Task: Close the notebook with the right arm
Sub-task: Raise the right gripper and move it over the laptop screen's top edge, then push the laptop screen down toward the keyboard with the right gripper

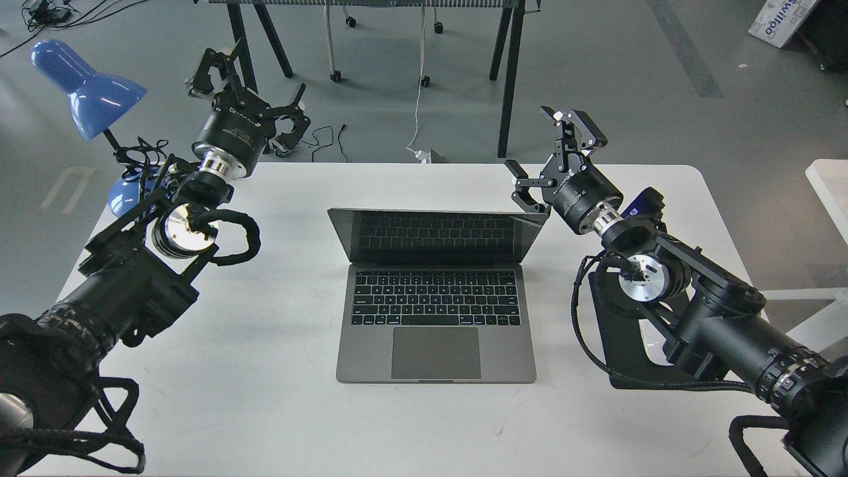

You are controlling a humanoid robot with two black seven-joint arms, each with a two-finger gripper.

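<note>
notebook (435, 291) open at desk (265, 371) centre. right gripper (555, 159) spread, just beside lid's right top corner. better: get behind lid edge, push forward-down slowly, avoid pinching screen.

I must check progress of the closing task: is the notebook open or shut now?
Open. The notebook shows its keyboard and trackpad, and its dark screen stands up behind them. The right gripper, fingers spread, is beside the screen's upper right corner.

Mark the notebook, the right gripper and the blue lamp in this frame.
notebook (435, 342): head view, on the trackpad.
right gripper (555, 159): head view, midway between its spread fingertips.
blue lamp (89, 93): head view, on the shade.
</note>
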